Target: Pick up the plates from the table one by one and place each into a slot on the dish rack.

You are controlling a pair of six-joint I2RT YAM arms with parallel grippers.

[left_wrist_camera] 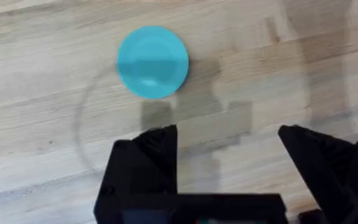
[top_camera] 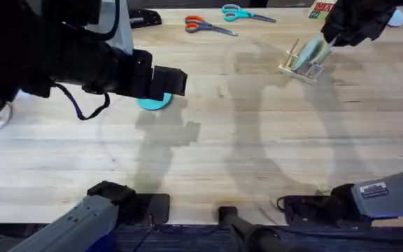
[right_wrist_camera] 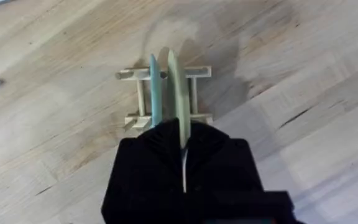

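The table [top_camera: 257,140], a light wood-plank surface, carries every item. The dish rack [top_camera: 301,61] stands at its far right, and already holds a blue-grey plate [right_wrist_camera: 155,93] on edge in one slot. Directly over the rack, the right tool [right_wrist_camera: 182,155] is clamped on the cream-yellow plate [right_wrist_camera: 175,93], which stands upright, its edge running parallel to the blue-grey plate and just beside it, low between the dowels; judged from this, the plate is at or near seating in its slot. The teal plate [left_wrist_camera: 152,61] lies flat on the table, left of centre and well apart from the rack. The left tool [left_wrist_camera: 229,149] hovers just short of it with fingers spread wide and nothing between them. The plate lies ahead of the fingertips [left_wrist_camera: 157,140], toward the far side of the table and slightly off to one finger's side. The left arm is plainly the nearer one, so the coming move likely calls for a short forward advance and descent.
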